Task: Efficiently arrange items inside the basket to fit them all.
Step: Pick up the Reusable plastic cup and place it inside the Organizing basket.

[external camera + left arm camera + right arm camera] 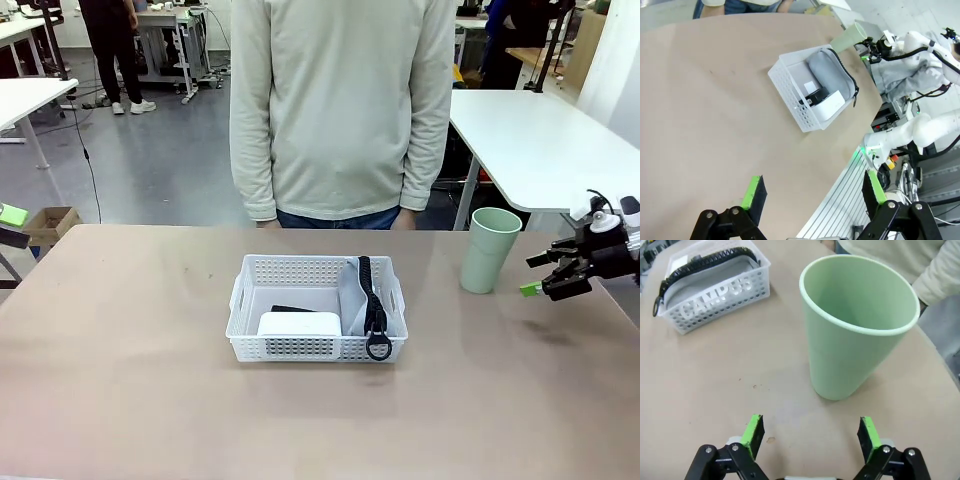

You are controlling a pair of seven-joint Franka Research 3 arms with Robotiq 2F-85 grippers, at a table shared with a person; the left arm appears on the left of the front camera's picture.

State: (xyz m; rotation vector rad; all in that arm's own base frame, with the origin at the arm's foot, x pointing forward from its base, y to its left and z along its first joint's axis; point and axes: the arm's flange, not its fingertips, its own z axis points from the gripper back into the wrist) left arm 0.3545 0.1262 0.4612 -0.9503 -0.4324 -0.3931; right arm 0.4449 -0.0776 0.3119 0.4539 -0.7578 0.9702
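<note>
Pale green cup (855, 330) upright on table (715, 385), just ahead of R gripper (811, 434), jaws spread wide, nothing gripped, L gripper (814, 191) likewise spread & empty, basket (790, 95) well ahead of it, pouch (827, 70), white block (832, 105), stapler (815, 96) inside.

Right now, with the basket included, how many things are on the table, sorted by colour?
White: 2, basket and block
Black: 1, stapler
Grey: 1, pouch
Green: 1, cup
Total: 5
</note>
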